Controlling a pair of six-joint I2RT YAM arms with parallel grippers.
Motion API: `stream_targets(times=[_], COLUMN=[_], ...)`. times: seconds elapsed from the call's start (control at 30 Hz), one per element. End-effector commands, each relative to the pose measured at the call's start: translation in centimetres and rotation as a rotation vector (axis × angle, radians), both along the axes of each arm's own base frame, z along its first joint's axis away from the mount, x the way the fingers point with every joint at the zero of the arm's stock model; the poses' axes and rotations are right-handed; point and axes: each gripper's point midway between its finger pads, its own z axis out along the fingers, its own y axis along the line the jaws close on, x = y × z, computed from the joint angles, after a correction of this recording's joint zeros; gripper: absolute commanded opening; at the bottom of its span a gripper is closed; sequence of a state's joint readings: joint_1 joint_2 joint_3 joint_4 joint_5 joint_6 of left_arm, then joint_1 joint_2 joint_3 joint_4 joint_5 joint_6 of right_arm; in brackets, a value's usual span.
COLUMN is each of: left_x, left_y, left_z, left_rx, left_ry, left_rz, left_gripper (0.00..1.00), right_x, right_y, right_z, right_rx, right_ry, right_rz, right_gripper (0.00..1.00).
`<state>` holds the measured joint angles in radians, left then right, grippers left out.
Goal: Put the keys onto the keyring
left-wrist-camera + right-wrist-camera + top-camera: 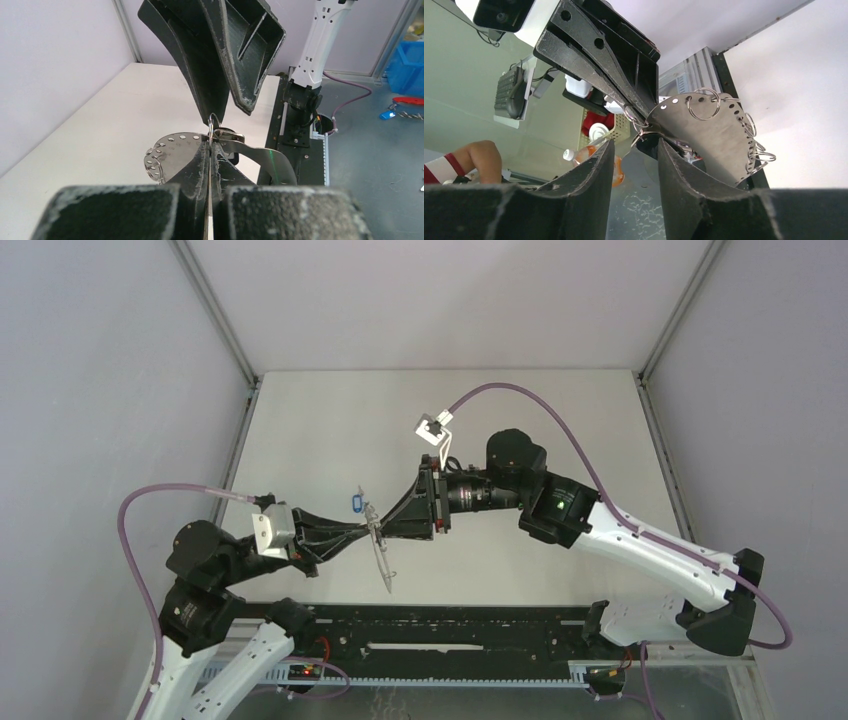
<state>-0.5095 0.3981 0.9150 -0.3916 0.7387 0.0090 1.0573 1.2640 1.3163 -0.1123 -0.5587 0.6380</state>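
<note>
The keyring [709,135] here is a thin, flat crescent of grey metal, punched with holes along its curved edge and carrying several little split rings. It is held up off the desk [480,410], edge-on between the two arms. The left gripper [210,146] has its fingers pressed together on a small split ring at the plate's inner edge, pinching it. The right gripper [636,150] faces it with fingers spread, its tips just beside one small ring [214,125] at the pinch point, and it grips nothing that I can make out. The blue-headed key [352,502] shows just beside the plate's far end in the top view — whether it hangs from a ring or lies on the desk I cannot tell. The black-headed key I cannot pick out. The plate looks light, smooth and a little springy, so it would likely slip or twist unless pinched flat and well in from the edge. The rings dangle freely and would swing at a touch. The keys look tiny and light — probably best taken by the edge of the plastic head, leaving its hole clear.
</note>
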Motion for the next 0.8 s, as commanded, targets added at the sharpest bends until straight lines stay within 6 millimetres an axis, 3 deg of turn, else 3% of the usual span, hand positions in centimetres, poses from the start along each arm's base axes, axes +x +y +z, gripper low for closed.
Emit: stream_targets(times=[0.0,0.2,0.43,0.77], left_x=[-0.1,-0.2,-0.1,-0.1], left_y=[0.1,0.2,0.3,0.4], left_z=[0.7,0.7,0.5,0.5], left_rx=[-0.014,-0.011,-0.008,-0.013], left_ry=[-0.053,-0.055,-0.059,-0.066], left_rz=[0.003,0.002,0.012,0.02], left_gripper=[0.0,0.0,0.0,0.0], right_x=[0.1,0.1,-0.1,-0.8], right_y=[0.6,1.1,1.2,0.3], right_z=[1.3,1.4,1.4,0.1], right_rx=[0.054,0.066,0.071,0.0], right_ry=[-0.001,0.008,0.019,0.056], right_rz=[0.001,0.009,0.032,0.054], right_gripper=[0.43,0.36,0.0,0.0])
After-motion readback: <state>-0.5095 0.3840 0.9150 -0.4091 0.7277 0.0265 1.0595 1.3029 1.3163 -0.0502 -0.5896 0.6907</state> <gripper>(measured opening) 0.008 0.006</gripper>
